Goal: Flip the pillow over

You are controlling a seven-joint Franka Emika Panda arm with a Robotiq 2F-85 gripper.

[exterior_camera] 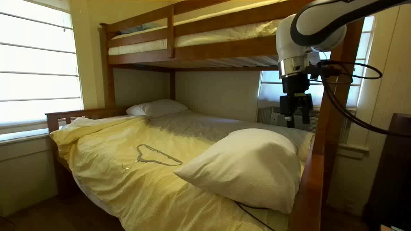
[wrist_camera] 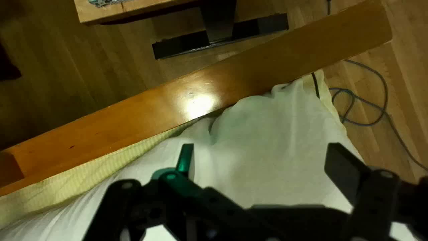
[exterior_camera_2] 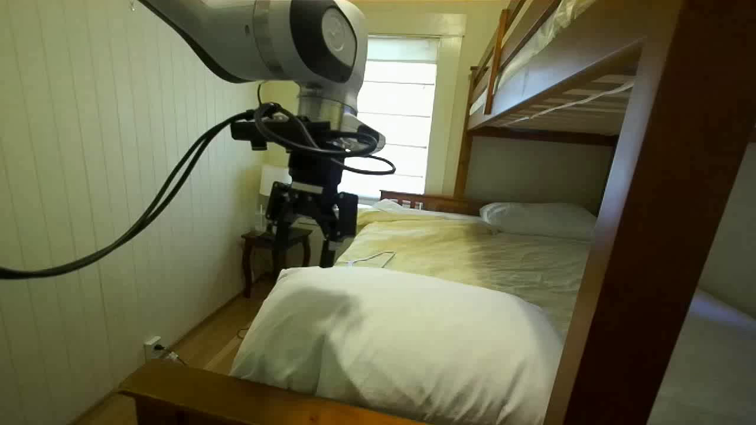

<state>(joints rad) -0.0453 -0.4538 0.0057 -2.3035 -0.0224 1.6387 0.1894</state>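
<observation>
The tool [exterior_camera: 298,121], jaws apart, hangs above the pillow [exterior_camera: 247,166] by the bed's end rail [wrist_camera: 143,115]; a deep edge pinch should turn it best.

In an exterior view the camera looks across the bunk bed [exterior_camera: 224,49] from its long side; in an exterior view, lengthwise from close behind the end board [exterior_camera_2: 236,396]. The wrist view faces down, near the pillow [wrist_camera: 267,154] all three share.
</observation>
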